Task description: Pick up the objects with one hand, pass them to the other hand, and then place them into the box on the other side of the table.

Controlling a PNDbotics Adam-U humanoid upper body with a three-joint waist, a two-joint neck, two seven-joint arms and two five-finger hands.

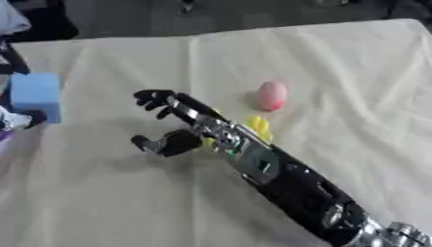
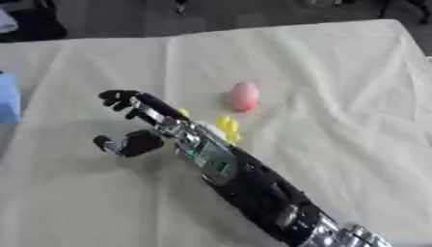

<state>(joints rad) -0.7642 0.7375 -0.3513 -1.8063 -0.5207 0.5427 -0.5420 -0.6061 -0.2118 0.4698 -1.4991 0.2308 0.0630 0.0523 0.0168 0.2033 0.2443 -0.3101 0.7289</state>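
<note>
My right hand point(image 1: 182, 126) reaches in from the lower right across the middle of the cream-covered table. Its fingers point(image 1: 154, 100) are relaxed and its thumb point(image 1: 148, 143) is held apart, with nothing between them, so the hand is open. A pink ball point(image 1: 272, 95) lies on the cloth to the right of the hand, apart from it. A small yellow object point(image 1: 259, 126) lies just beside the forearm, partly hidden behind it. My left hand holds a light blue block above the table at the left edge. My left hand shows partly in the left eye's view.
The table's cream cloth point(image 1: 354, 72) runs to the far edge, with dark floor beyond. The dark and silver parts by the blue block at the left edge are my left hand.
</note>
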